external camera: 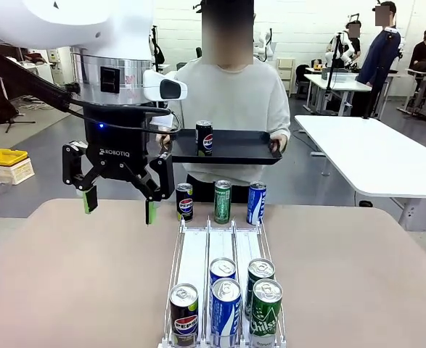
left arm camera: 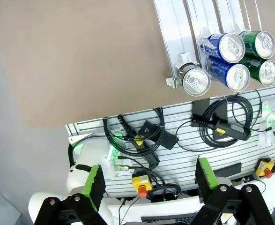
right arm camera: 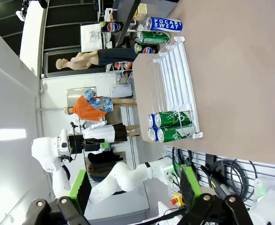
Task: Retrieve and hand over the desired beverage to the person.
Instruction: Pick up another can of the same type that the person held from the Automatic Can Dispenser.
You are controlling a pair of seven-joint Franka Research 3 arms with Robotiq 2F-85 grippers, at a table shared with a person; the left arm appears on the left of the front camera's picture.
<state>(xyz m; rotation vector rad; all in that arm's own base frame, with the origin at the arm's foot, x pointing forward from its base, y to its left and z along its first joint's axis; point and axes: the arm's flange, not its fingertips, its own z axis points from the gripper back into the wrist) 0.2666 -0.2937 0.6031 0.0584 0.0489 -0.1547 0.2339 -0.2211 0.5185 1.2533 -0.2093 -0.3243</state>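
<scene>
Near cans (external camera: 226, 308), left claw (external camera: 120, 206), tray (external camera: 234, 145)

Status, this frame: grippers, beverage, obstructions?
Left gripper open, empty, above table. Right gripper open, empty. Pepsi can upright on black tray held by person. Nothing in the way.

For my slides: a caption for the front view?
Left gripper open near the can rack; person holds a tray with one Pepsi can.
</scene>
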